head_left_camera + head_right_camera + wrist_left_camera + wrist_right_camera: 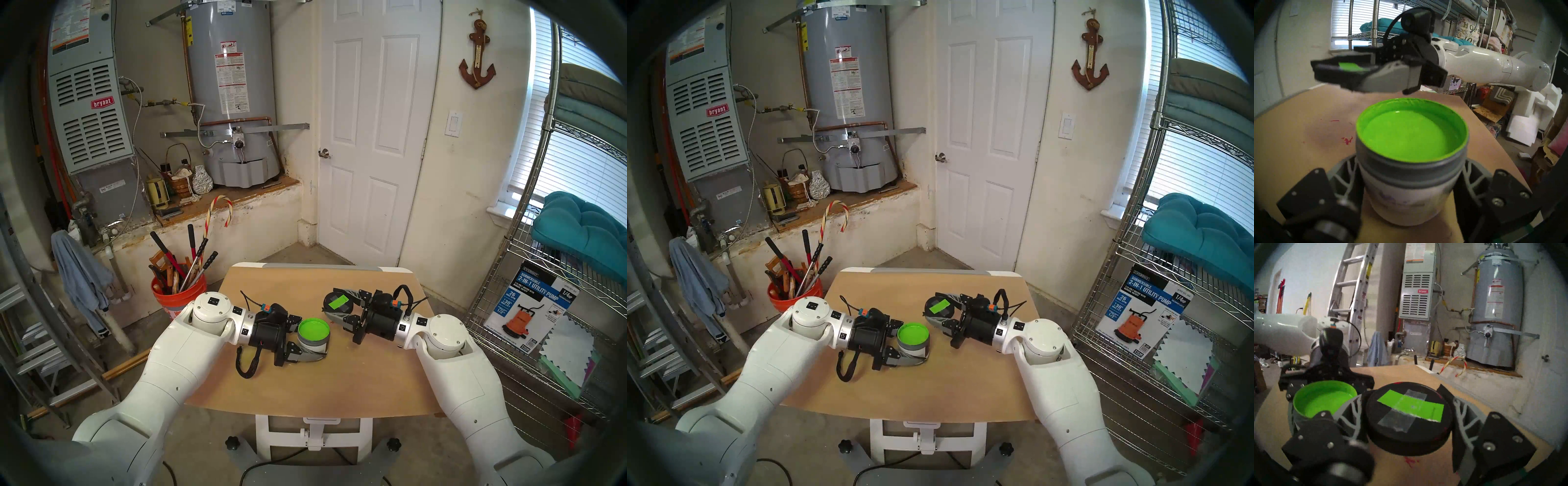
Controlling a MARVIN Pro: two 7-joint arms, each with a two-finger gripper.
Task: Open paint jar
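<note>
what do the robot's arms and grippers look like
Both arms are glossy white, rounded shells with round joint caps bearing small black square marks, ending in silver wrist rings. The left gripper and right gripper have black bodies with visible screws and grey ribbed fingers. A black camera pod with an orange-and-teal connector sits on each wrist, and black cables loop beside it.

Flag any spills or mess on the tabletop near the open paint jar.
Small red-pink splatters stain the table left of the paint jar in the left wrist view, at. They do not match its green paint. No green spill shows.
</note>
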